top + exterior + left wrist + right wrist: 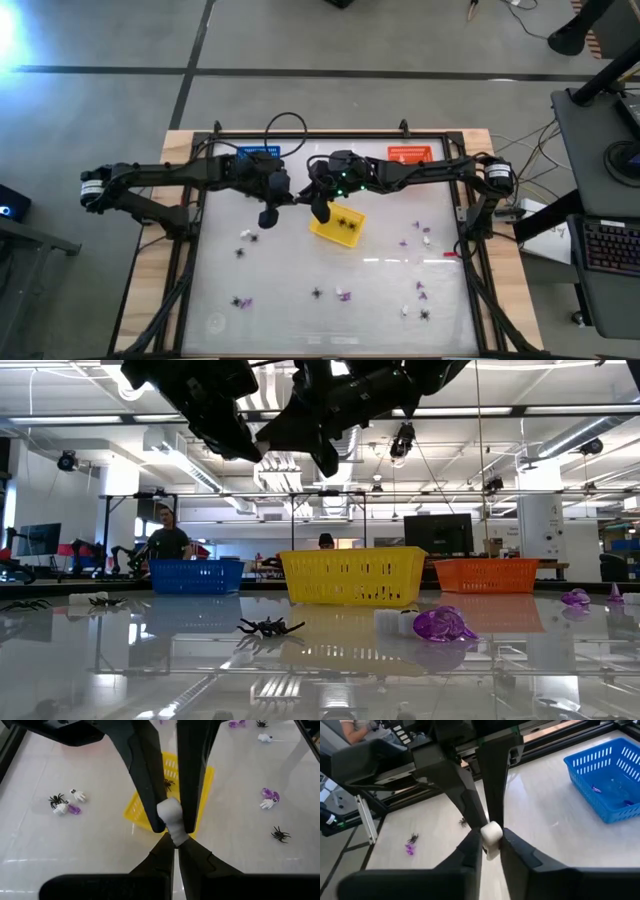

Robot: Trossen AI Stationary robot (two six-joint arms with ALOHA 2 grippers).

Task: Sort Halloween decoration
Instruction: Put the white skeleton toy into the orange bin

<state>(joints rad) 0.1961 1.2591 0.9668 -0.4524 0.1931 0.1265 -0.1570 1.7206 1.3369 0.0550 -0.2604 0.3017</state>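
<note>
Glossy white tabletop (300, 310) fills the wooden frame, with an open workshop of monitors, benches and two people visible beyond it in the low view.

At the far left stands a blue basket (259, 154), with a purple bit lying inside it in the right wrist view. Scattered toward the left are small Halloween pieces: a white bit (247, 235) beside a black spider (239, 252), and nearer the front another spider with a purple bit (247, 302).

Above the middle of the tabletop the two arms meet. The left gripper (170, 817) has its fingers pressed together on a small white piece (171, 820), held in the air to the left of the yellow basket (336, 225). The right gripper (490, 842) comes at it from the other side, and its fingers pinch the same white piece between them, so both grippers hold it at once. The yellow basket sits tilted lower down to the right, with black spiders (347, 221) inside.

In front of the basket lie a spider (316, 293) and a purple piece (344, 296). Toward the right, the orange basket (409, 154) stands at the far edge, with purple and white bits (424, 232) scattered nearer, and a further cluster (420, 295) toward the front right.
</note>
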